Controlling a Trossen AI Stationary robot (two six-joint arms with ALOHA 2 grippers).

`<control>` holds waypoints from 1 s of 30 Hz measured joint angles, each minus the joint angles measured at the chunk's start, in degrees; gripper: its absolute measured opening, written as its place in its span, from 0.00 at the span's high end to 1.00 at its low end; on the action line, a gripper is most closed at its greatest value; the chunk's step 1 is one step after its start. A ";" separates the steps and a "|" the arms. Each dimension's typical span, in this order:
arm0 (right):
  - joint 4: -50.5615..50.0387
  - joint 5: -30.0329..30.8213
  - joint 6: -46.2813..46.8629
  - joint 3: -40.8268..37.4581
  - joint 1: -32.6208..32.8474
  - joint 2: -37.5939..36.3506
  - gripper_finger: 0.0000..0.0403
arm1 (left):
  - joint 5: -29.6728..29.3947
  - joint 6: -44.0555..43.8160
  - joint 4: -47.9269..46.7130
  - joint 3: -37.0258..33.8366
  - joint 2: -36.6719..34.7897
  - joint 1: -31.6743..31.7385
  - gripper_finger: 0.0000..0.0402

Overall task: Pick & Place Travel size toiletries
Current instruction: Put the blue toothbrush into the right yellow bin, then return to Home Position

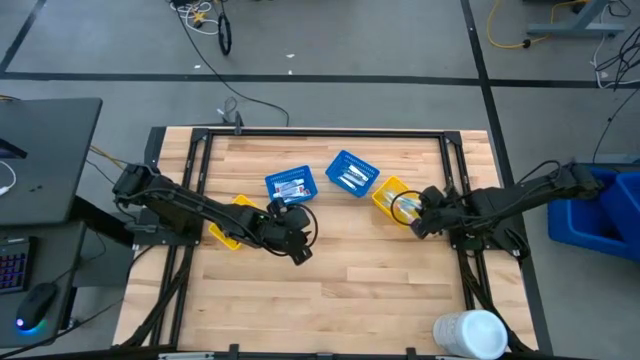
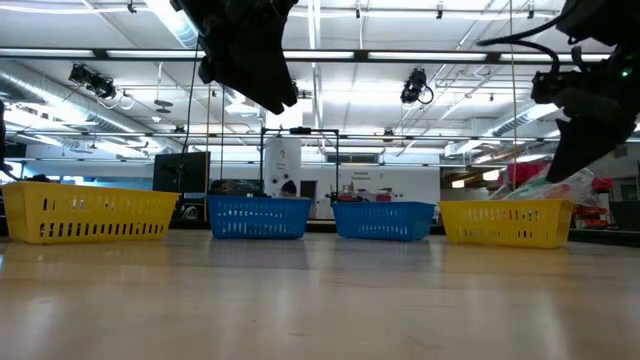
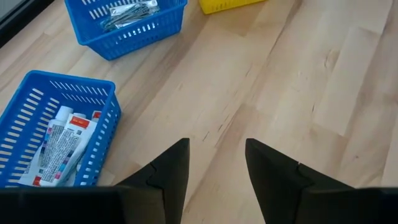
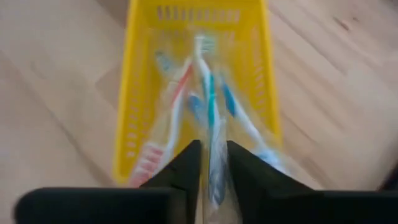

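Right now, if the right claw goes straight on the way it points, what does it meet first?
Most likely the toothbrushes lying in the yellow basket; one wrapped brush already sits between its fingers, though depth is unclear.

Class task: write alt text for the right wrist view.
The right claw holds a wrapped teal toothbrush over a yellow basket of more toothbrushes, on a wooden table.

A robotics lab in a big industrial hall.
Behind the wooden table (image 1: 330, 250) run exposed ducts and strip lights (image 2: 330, 55) (cameras hang among them), cables (image 1: 215, 20) trail across the grey floor beyond it, and a keyboard and mouse (image 1: 35, 300) sit beside it.
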 joint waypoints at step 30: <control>30.09 2.41 -30.53 4.74 0.06 -1.29 0.49 | -1.34 5.52 -7.69 -0.02 -11.78 -0.17 0.58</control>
